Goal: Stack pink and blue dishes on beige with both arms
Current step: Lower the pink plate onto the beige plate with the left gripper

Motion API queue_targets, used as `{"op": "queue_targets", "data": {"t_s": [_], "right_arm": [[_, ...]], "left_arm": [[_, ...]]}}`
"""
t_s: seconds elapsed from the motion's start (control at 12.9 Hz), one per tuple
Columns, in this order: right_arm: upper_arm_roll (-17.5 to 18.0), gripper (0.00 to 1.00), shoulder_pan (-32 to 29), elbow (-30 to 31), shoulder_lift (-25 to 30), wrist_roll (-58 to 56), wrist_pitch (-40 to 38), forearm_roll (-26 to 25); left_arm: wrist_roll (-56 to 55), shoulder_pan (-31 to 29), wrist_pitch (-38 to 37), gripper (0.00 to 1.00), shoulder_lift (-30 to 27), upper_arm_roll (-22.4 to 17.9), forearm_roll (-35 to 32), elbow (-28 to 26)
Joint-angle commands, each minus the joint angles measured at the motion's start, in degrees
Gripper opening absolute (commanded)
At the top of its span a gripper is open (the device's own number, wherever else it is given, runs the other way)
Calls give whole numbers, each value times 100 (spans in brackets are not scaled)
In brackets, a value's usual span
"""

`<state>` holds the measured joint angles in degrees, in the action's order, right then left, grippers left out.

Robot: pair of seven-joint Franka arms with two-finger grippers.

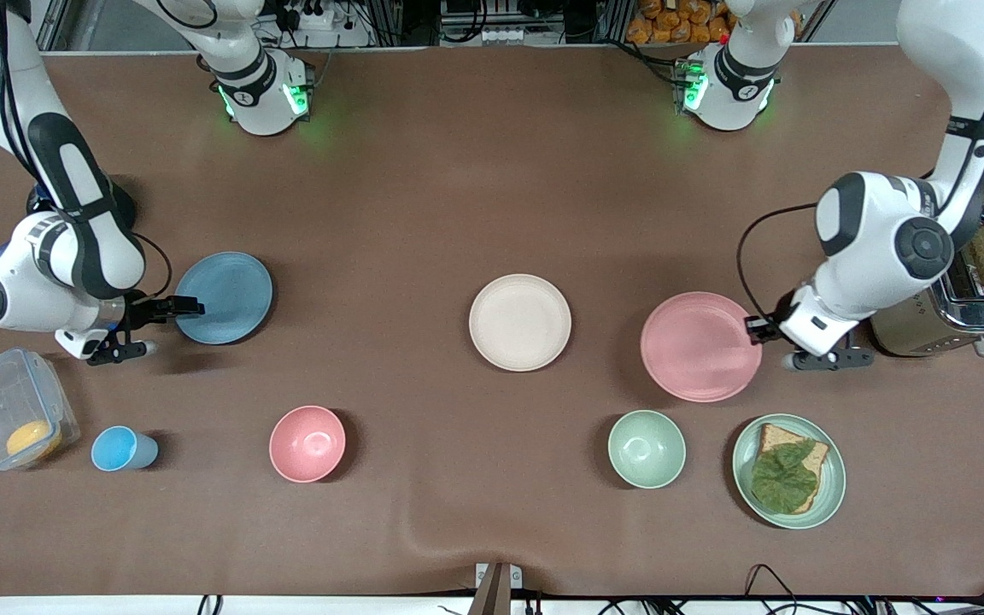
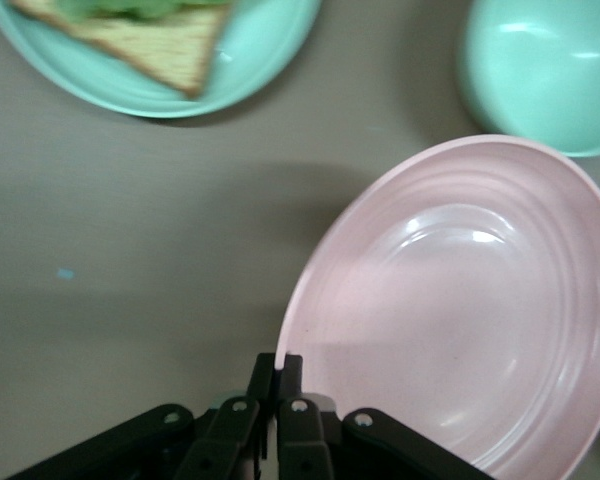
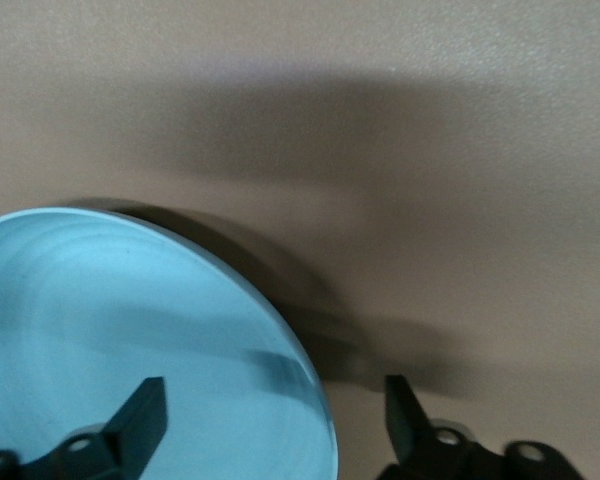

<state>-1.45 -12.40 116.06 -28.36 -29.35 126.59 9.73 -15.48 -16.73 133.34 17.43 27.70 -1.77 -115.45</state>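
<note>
The cream-beige plate lies bare at the table's middle. Toward the left arm's end is the pale pink plate, which looks tilted. My left gripper is shut on its rim; in the left wrist view the jaws pinch the edge of the pink plate. The light blue plate lies toward the right arm's end. My right gripper is open at its edge. In the right wrist view the gripper straddles the rim of the blue plate, touching nothing.
Nearer the camera stand a lidded box, a small blue cup, a pink bowl, a green bowl and a green plate with a sandwich. A toaster with bread stands beside the left arm.
</note>
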Motion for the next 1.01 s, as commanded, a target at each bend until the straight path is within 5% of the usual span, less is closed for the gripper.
{"op": "queue_targets", "data": {"t_s": [0.0, 0.08, 0.23, 0.62, 0.93], "right_arm": [[4, 45, 18, -119, -82, -106, -82, 91], [4, 25, 18, -119, -82, -106, -82, 91], [4, 2, 27, -154, -91, -106, -91, 91], [4, 0, 62, -732, -257, -45, -844, 91], [-5, 0, 97, -1103, -328, 8, -1383, 82]], "left_arm": [[-803, 133, -150, 0, 146, 542, 133, 127], [-1138, 309, -141, 0, 251, 631, 141, 232], [-1710, 791, -141, 0, 489, 640, 142, 425], [-2502, 1636, 210, 0, 1131, 614, 107, 725], [-2583, 1743, 526, 0, 1456, 614, 54, 699]]}}
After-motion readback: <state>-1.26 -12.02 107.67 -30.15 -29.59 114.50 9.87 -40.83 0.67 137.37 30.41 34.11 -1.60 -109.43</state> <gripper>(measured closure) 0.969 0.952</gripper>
